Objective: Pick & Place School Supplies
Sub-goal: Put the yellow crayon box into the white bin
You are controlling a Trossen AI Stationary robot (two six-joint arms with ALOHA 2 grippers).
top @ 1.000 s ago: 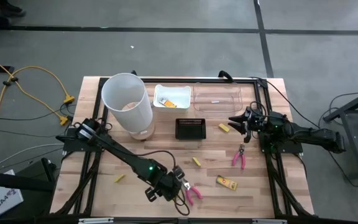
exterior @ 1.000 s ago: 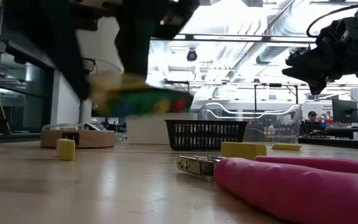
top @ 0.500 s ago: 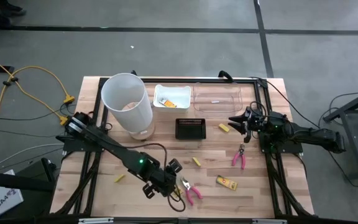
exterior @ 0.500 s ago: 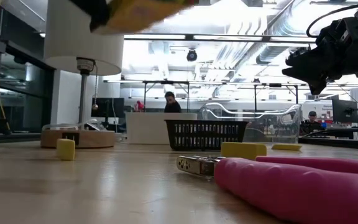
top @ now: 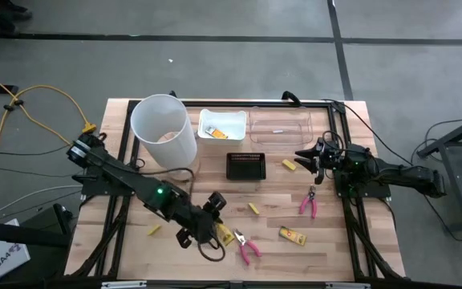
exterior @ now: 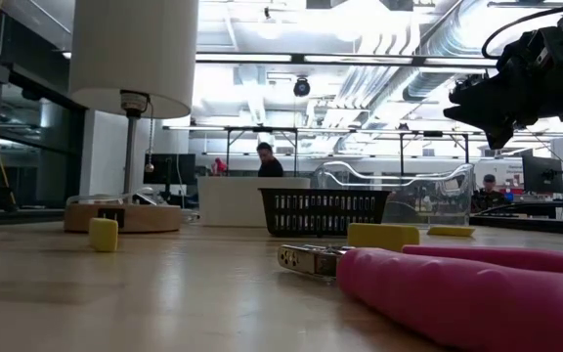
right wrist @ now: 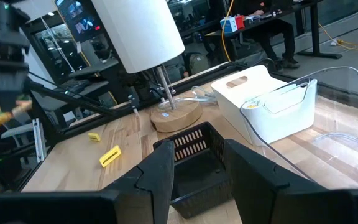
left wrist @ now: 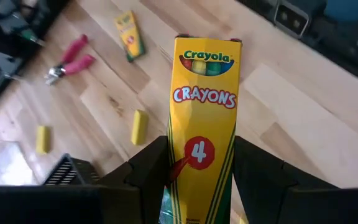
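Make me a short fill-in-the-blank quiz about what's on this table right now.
1. The left gripper is shut on a yellow box of ____.
2. The number printed in the red circle on that box is ____.
3. The pink-handled pliers lie on the wooden ____.
4. The right gripper hangs empty beside the small ____ mesh basket.

Missing words: crayons; 4; table; black
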